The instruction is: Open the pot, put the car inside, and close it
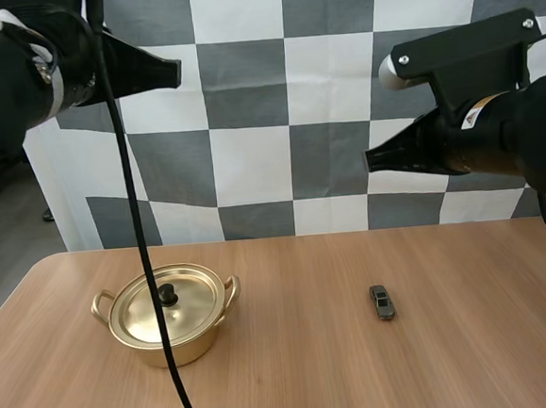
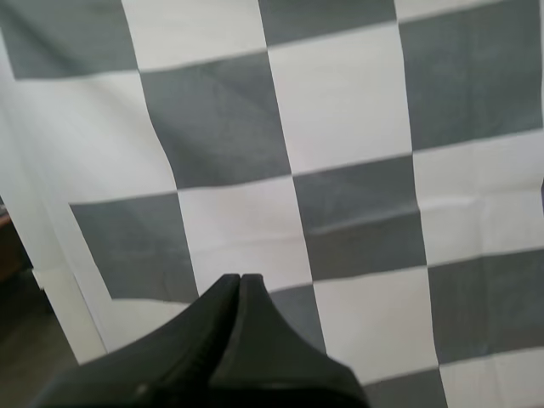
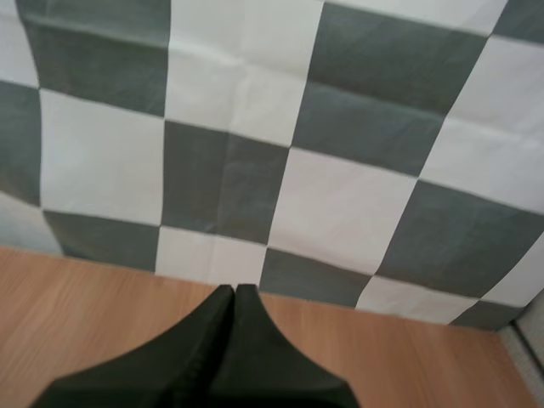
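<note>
Above lidded pot (image 1: 176,349): left fingers (image 1: 149,70); right fingers (image 1: 392,155) well to its right, both hanging closed, empty. Right of pot: car (image 1: 383,302) lying on counter (image 1: 296,372). Lid removal is likely calling for left fingers opening, centring over knob (image 1: 167,294).

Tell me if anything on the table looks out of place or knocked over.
Nothing stands out. The pot sits upright with its lid on, and the car lies apart from it on the table.
</note>
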